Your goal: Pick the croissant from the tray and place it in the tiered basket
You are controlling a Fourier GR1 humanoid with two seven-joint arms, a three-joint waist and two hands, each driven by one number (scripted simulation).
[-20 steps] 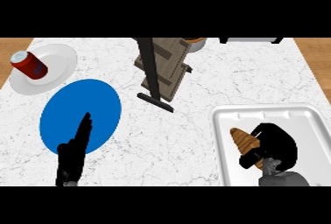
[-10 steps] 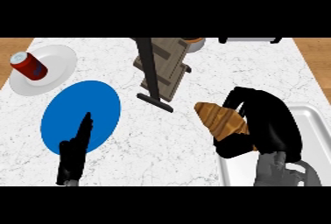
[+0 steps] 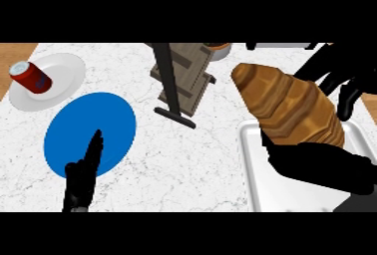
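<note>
Right robot hand (image 3: 324, 164) curled round croissant (image 3: 290, 107), lifted clear above tray (image 3: 254, 169) for carry toward tiered basket (image 3: 180, 74). Left robot hand (image 3: 83, 172) open, resting over blue plate (image 3: 110, 119).

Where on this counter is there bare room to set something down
Bare marble lies between the blue plate and the tray, below the tiered basket. The tray's lower floor is bare too. It is crowded at right, where the right hand holds the croissant; the left hand overlaps the blue plate.
</note>
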